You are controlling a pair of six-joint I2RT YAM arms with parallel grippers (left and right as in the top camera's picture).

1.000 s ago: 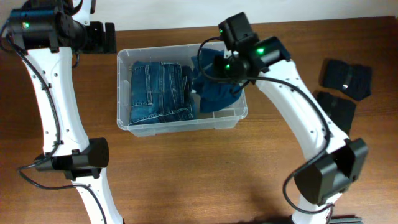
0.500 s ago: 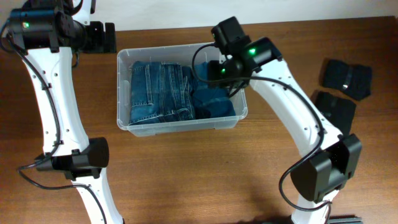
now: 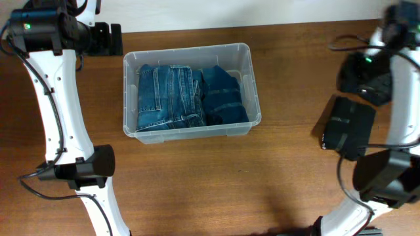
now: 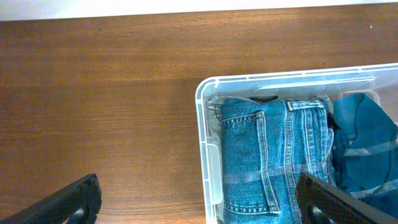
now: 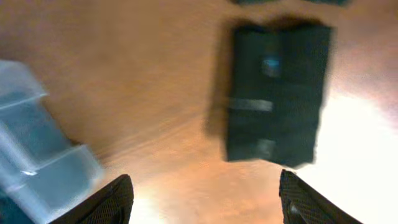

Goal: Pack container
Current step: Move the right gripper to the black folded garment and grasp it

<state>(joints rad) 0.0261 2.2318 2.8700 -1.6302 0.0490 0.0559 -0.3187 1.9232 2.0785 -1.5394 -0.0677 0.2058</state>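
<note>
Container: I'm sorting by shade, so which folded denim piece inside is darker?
The folded piece at the end of the container nearer the black garments; the jeans beside it are paler, with visible seams.

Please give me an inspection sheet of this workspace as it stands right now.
Surface: brown wooden table, no spills seen.
Job's things: container holds folded jeans on its left side and a darker blue garment on its right; no lid seen.
Clutter: dark folded garment on the table right of the container, with a second one beside it.
Grippers: left gripper open and empty, by the container's far left corner; right gripper open and empty, above the dark folded garment, though that view is blurred.
Cables: black cables run along both arms; none lies in the container.
Surroundings: pale wall beyond the table's far edge.
</note>
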